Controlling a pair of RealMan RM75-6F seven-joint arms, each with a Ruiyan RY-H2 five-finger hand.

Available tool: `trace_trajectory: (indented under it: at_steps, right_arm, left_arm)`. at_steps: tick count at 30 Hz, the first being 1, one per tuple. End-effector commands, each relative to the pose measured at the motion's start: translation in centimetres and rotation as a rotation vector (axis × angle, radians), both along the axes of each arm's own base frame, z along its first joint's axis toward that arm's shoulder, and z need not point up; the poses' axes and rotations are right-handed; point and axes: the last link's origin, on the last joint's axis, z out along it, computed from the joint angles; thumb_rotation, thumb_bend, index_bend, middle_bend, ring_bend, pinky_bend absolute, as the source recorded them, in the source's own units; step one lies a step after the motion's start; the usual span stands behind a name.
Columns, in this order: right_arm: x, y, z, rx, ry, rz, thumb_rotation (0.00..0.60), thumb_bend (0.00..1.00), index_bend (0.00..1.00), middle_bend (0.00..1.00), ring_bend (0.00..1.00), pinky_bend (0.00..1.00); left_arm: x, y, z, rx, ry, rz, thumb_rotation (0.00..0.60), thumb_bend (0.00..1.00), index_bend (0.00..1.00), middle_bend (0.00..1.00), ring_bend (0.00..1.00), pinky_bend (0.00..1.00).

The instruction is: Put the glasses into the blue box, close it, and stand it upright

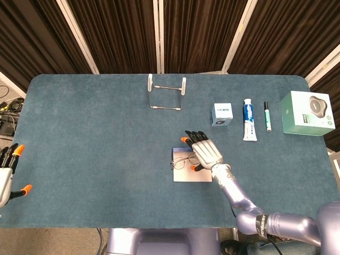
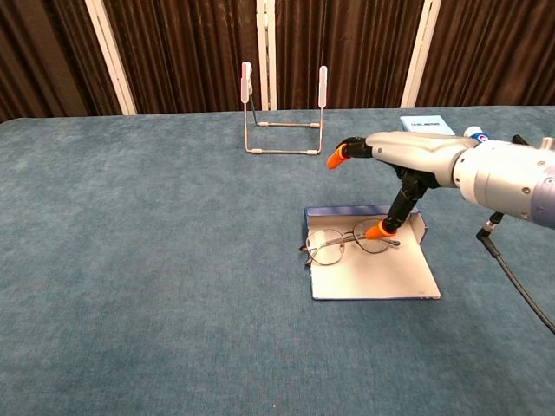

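Where fingers (image 2: 381,230) spread, wire-rimmed glasses (image 2: 347,243) lie flat.

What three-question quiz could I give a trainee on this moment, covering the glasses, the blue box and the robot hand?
1. True or false: the thin wire-framed glasses lie in the open flat blue box.
2. Which robot hand is over the box: left or right?
3. Multiple choice: the box lid is A) shut, B) open, C) missing.

Key:
1. True.
2. Right robot hand, fingers spread, holding nothing; the left robot hand sits at the table's edge.
3. B.
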Motion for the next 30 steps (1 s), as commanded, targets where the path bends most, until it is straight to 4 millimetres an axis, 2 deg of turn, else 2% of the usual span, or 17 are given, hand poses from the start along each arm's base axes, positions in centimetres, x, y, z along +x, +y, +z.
trace_trajectory:
  at_steps: [1,11,21,30]
  right_arm:
    - [0.4,0.4,-0.5,0.013,0.018,0.029,0.6,0.0,0.15,0.0,0.0,0.0]
    - [2.8,0.5,-3.4,0.046,0.021,0.07,0.6,0.0,0.15,0.0,0.0,0.0]
    - [5.8,-0.8,-6.1,0.052,0.041,0.11,0.6,0.0,0.15,0.0,0.0,0.0]
    - [6.5,-2.2,-8.3,0.042,0.076,0.089,0.6,0.0,0.15,0.0,0.0,0.0]
  left_arm:
    - [0.1,0.0,0.0,0.0,-0.001,-0.002,0.6,0.0,0.0,0.0,0.0,0.0]
    - [-0.3,0.5,-0.3,-0.006,0.009,0.018,0.6,0.0,0.0,0.0,0.0,0.0]
    - [-1.2,1.2,0.1,0.008,0.009,0.058,0.6,0.0,0.0,0.0,0.0,0.0]
    - [-2.0,1.6,0.4,0.019,0.004,0.089,0.6,0.0,0.0,0.0,0.0,0.0]
